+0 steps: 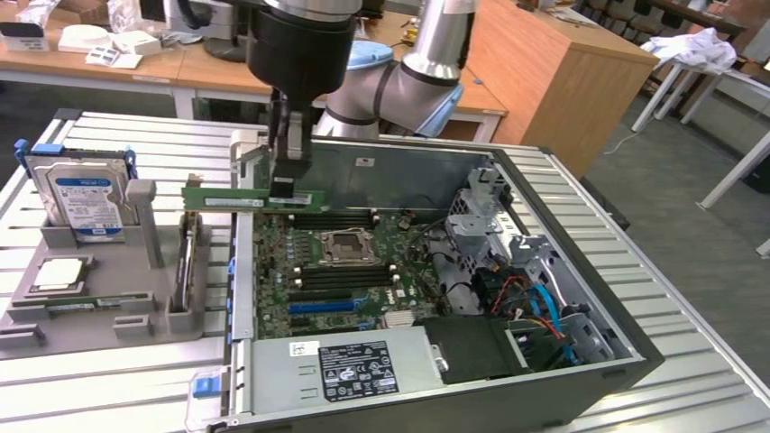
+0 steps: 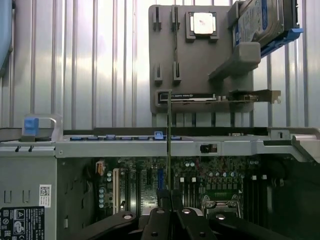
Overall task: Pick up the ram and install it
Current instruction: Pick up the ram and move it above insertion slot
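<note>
Over the open computer case (image 1: 601,361), the pincer (image 1: 285,191) is clamped shut on the ram (image 1: 223,198), gripping its upper edge a bit off-centre. The ram hangs level, long edge down and clear of the board. It sits above the far end of the motherboard (image 1: 361,271), with one end overhanging the case wall toward the grey holder tray (image 1: 108,311).

Wrist view: the ram (image 2: 169,140) is edge-on, a thin line rising from the pincer (image 2: 169,200). It looks roughly parallel to the dark memory slots (image 1: 343,219) beside the CPU socket (image 1: 349,244).

Judgement: the step in hand is carry-and-align. Doing it well means keeping the stick untilted, parallel to one slot and centred along it. Skew risks jamming or bending.

Writing: the hard drive (image 1: 82,194) has a blue label and the power supply (image 1: 357,370) a black label with white print. Neither is legible, and no brand is readable.
</note>
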### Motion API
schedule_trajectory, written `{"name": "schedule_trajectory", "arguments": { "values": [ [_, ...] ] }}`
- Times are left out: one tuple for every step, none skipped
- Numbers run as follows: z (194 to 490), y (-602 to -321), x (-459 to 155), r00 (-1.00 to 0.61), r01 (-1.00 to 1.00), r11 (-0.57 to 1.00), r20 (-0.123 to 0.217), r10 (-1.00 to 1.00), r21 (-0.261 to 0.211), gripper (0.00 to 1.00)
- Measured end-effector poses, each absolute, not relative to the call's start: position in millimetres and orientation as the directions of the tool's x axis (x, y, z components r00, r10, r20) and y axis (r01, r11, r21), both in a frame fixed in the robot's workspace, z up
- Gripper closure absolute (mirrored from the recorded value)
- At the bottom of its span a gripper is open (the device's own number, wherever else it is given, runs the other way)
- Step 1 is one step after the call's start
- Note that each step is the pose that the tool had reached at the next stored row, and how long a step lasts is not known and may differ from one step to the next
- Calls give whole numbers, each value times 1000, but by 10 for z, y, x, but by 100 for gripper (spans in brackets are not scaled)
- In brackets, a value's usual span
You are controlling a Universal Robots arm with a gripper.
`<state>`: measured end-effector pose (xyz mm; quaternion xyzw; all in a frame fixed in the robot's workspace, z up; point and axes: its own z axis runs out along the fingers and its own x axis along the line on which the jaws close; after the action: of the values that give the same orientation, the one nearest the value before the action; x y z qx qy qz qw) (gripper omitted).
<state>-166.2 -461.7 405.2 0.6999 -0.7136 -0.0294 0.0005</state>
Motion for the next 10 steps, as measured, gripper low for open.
{"name": "schedule_trajectory", "arguments": {
  "values": [
    [4052,-4616,-1639,-20,-999,19,-40,-999,43,89],
    [4052,-4616,-1617,-20,-999,19,-41,-999,43,89],
    [4052,-4616,-1596,-20,-999,19,-41,-999,43,89],
    [4052,-4616,-1575,-20,-999,19,-41,-999,43,89],
    [4052,-4616,-1553,-20,-999,19,-40,-999,43,89],
    [4052,-4617,-1531,-20,-999,19,-40,-999,43,89],
    [4052,-4616,-1510,-20,-999,19,-40,-999,43,89],
    [4052,-4617,-1486,-20,-999,19,-41,-999,43,89],
    [4052,-4617,-1465,-20,-999,19,-41,-999,43,89],
    [4052,-4616,-1444,-20,-999,19,-41,-999,43,89]
  ]
}}
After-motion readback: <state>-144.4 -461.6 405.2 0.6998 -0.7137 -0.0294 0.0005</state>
